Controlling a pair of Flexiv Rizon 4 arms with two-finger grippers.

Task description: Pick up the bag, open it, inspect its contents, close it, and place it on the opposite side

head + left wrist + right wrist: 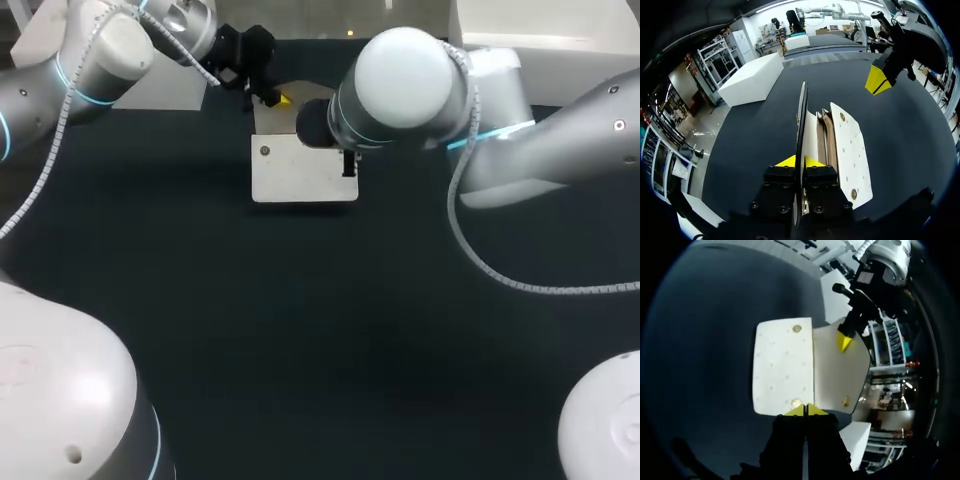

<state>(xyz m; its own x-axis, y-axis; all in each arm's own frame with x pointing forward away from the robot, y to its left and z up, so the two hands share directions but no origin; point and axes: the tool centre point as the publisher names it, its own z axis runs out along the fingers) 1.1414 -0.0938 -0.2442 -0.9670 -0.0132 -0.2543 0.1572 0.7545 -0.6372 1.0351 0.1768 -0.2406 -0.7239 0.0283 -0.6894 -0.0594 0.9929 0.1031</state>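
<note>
1. At the table's [300, 330] far middle, the L gripper [800, 161] is clamped on the flap [802, 115], which stands edge-on btwn its yellow tips.
2. R gripper [805, 410]: tips pressed together, above the bag [782, 365] near its edge, apart from the L gripper.
3. The white bag hangs upright w/ its mouth open. Brownish lining shows beside the raised flap.

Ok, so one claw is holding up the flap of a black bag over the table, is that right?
Not quite: the bag is white, not black. The left wrist view shows it hanging upright over the dark table, with the left claw holding its flap up on edge.
</note>
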